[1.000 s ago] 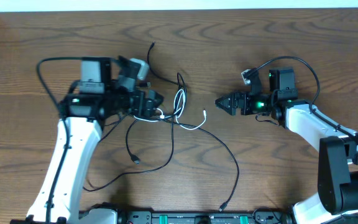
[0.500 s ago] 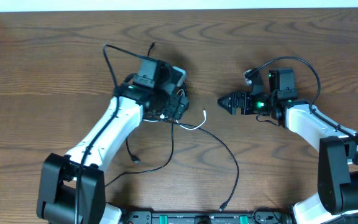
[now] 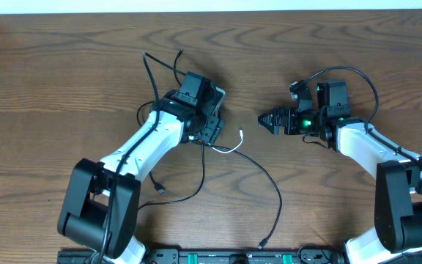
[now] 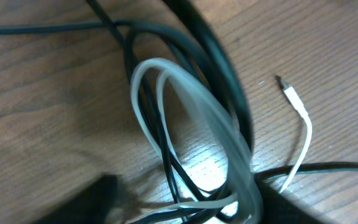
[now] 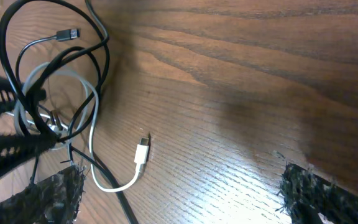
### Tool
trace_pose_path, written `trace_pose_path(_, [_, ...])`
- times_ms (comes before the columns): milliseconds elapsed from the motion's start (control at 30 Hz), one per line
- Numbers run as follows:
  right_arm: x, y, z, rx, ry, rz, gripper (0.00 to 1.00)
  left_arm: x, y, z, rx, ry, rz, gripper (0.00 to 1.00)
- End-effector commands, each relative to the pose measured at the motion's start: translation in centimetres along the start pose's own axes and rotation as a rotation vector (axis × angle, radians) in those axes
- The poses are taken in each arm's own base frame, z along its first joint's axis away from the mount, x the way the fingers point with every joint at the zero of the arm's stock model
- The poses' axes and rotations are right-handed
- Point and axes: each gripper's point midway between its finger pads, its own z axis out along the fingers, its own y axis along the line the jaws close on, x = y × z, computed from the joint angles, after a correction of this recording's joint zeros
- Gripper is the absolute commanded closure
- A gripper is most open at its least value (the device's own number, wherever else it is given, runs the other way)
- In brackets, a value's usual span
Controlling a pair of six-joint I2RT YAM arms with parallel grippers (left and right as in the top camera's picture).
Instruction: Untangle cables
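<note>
The left gripper (image 3: 209, 129) is sitting right over the knot near the middle of the wooden table (image 3: 357, 59), its dark, blurred fingers framing the loops from either side. They are not pinching the cords yet, merely bracketing them. Between them the white cable (image 5: 141, 154) is coiling in a narrow loop, with strands of the black cable (image 4: 224, 67) threading through and around it. The white cable's free plug end is lying on bare wood just right of the tangle. The black cable is trailing away in a long curve toward the table's near edge. The right gripper (image 3: 264, 119) is pointing at the tangle from the right, apart from it, jaws spread wide and holding nothing.
</note>
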Motion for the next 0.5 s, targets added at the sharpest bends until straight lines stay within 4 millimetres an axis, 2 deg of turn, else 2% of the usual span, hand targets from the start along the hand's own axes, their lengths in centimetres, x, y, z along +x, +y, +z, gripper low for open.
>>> trace_pose_path(0, [0.5, -0.1, 0.3, 0.005, 0.015, 0.018, 0.01, 0.4, 0.3, 0.3, -0.016, 0.013, -0.013, 0.87])
trace_pose_path(33, [0.5, -0.1, 0.3, 0.005, 0.015, 0.018, 0.01, 0.4, 0.3, 0.3, -0.016, 0.012, -0.013, 0.92])
trace_pose_path(133, [0.5, -0.1, 0.3, 0.004, 0.015, 0.020, 0.01, 0.1, -0.3, -0.1, 0.017, 0.000, -0.011, 0.93])
trace_pose_path(233, [0.5, -0.1, 0.3, 0.003, 0.015, 0.029, 0.01, -0.9, -1.8, -1.8, 0.088, -0.054, 0.010, 0.93])
trace_pose_path(367, [-0.3, 1.4, 0.2, -0.075, -0.008, -0.005, 0.01, -2.9, -3.1, -6.0, 0.127, -0.181, 0.087, 0.93])
trace_pose_path(467, [-1.8, 4.5, -0.3, -0.242, -0.060, -0.096, 0.01, -4.2, -3.5, -9.9, 0.112, -0.290, 0.141, 0.92])
